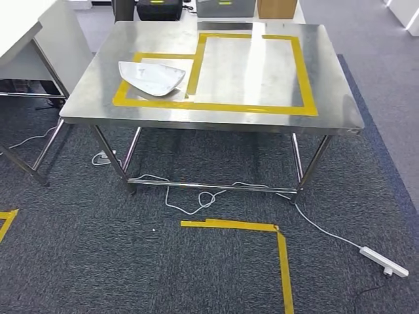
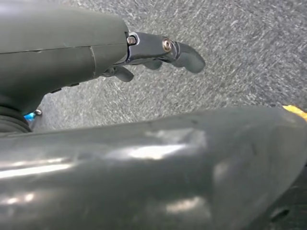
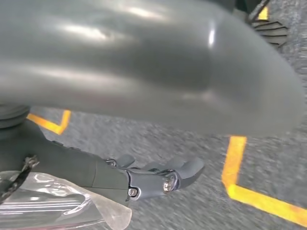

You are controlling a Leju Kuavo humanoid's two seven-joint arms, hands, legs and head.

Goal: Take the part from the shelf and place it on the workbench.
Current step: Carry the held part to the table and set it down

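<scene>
A white, shallow curved part [image 1: 150, 77] lies on the steel workbench [image 1: 326, 91], inside the smaller yellow-taped box at its left. The bench stands some way ahead of me across the carpet. My left hand [image 2: 159, 50] hangs over grey carpet, its fingers stretched out and holding nothing. My right hand [image 3: 145, 179] also hangs over the carpet with straight fingers and nothing between them. A crumpled clear plastic sheet [image 3: 54, 203] shows beside the right wrist; I cannot tell what it belongs to.
A white table [image 1: 29, 39] stands at the left. White cables [image 1: 198, 196] trail under the bench to a power strip [image 1: 383, 260] at the right. A yellow tape corner [image 1: 277, 242] marks the floor ahead. Boxes [image 1: 224, 6] stand behind the bench.
</scene>
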